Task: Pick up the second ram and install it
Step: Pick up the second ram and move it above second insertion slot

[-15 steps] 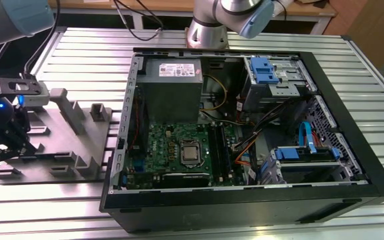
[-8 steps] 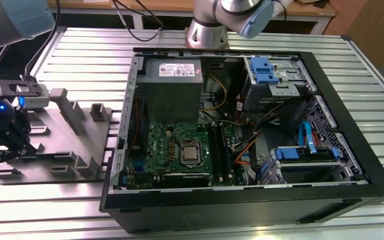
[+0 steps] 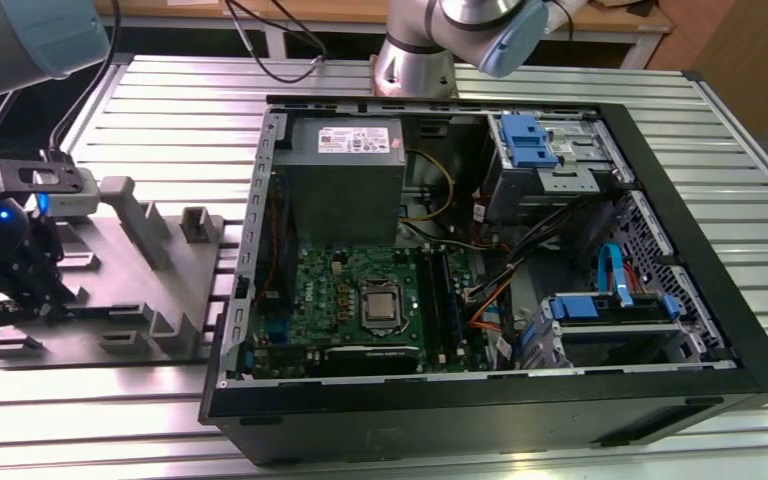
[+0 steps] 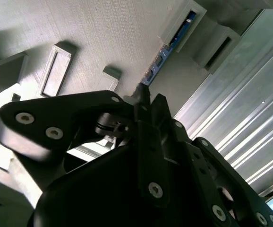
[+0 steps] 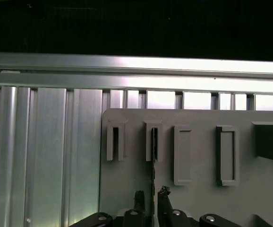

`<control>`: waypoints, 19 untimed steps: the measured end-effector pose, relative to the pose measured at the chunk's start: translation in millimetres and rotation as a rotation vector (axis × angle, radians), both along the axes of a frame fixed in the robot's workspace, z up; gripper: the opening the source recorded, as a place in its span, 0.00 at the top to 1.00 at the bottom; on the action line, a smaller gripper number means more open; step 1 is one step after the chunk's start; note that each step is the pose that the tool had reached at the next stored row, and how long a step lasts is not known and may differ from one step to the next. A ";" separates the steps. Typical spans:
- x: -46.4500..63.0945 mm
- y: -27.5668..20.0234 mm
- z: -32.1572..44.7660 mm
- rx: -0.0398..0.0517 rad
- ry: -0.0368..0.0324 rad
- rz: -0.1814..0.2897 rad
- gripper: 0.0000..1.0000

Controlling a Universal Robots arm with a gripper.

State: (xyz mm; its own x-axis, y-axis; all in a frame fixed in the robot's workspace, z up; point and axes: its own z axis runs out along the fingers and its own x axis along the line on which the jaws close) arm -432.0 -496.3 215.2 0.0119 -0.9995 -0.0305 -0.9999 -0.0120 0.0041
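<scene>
Grey plastic forms the holder plate [image 3: 104, 285] on the ribbed aluminium table [image 3: 157, 110], at nine o'clock from the open computer case [image 3: 491, 420] in the exterior view. The second ram [image 4: 166, 47] stands on edge in a narrow slot of that plate, and its dark-blue strip runs toward the gripper [image 5: 151, 195]. The jaws stand slightly apart, one finger on either side of the ram's thin edge, seemingly not yet pinching it. Table slats run beyond the plate's near edge, and the case is close beside it.

The jaws straddle the second ram [image 4: 167, 48] in a grey fixture [image 4: 103, 28].
</scene>
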 end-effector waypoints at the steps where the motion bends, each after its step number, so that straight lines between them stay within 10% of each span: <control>1: 0.0 0.0 0.0 0.0000 0.0000 0.000 0.77; 19: -6.9 3.2 -12.7 0.0048 -0.0158 0.000 0.71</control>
State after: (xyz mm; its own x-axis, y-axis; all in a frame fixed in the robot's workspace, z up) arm -438.9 -493.1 202.5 0.0129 -0.9993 -0.0351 -0.9999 -0.0125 -0.0118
